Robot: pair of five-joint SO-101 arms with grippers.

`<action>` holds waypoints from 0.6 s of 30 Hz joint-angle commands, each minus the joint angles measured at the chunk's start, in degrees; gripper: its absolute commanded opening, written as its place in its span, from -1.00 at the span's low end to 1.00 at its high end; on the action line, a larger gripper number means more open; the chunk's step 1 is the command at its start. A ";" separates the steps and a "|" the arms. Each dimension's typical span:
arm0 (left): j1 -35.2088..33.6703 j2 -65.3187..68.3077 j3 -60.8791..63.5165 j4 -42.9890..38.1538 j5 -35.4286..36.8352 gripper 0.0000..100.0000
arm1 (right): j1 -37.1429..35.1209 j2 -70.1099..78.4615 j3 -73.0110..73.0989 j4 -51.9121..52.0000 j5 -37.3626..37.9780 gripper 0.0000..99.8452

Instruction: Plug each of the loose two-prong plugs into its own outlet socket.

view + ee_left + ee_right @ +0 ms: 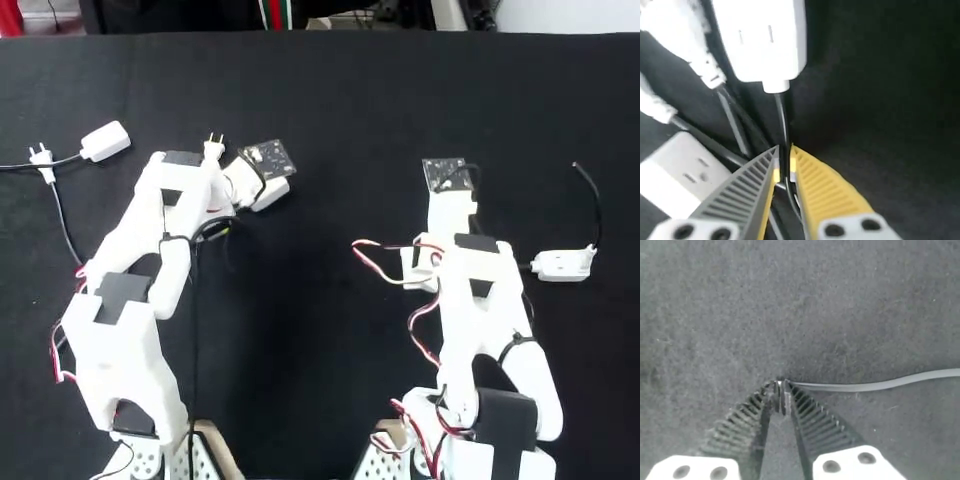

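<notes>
Black cloth (330, 100) covers the table, and two white arms stretch away from its near edge, side by side. The left arm (130, 290) leans far forward and bends inward at the wrist. Its left gripper (784, 152), grey on one side and yellow on the other, is pinched on a black cable (782, 115) that runs straight to a white socket block (765, 40) with two slots. A second socket (680, 175) lies just beside the grey finger (740, 195). From above, a two-prong plug (213, 147) lies just beside this arm's wrist, prongs toward the far edge. Farther left, a white outlet (105, 141) and another plug (42, 158) lie near the side of the view. The right arm (480, 300) stands more upright, reaching straight ahead. The right gripper (780, 386) has its tips pressed together on the end of a thin cable (880, 385) lying flat on the cloth. A right-hand outlet (562, 264) sits just beside that arm, its cord (593, 200) arcing away. A broad band of cloth separates the two arms, and another runs between their wrists and the far edge.
</notes>
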 commanded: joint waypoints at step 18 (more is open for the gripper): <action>-6.55 -72.44 68.00 0.53 -24.70 -0.94 | 0.53 -0.13 -0.22 -1.05 0.18 -0.98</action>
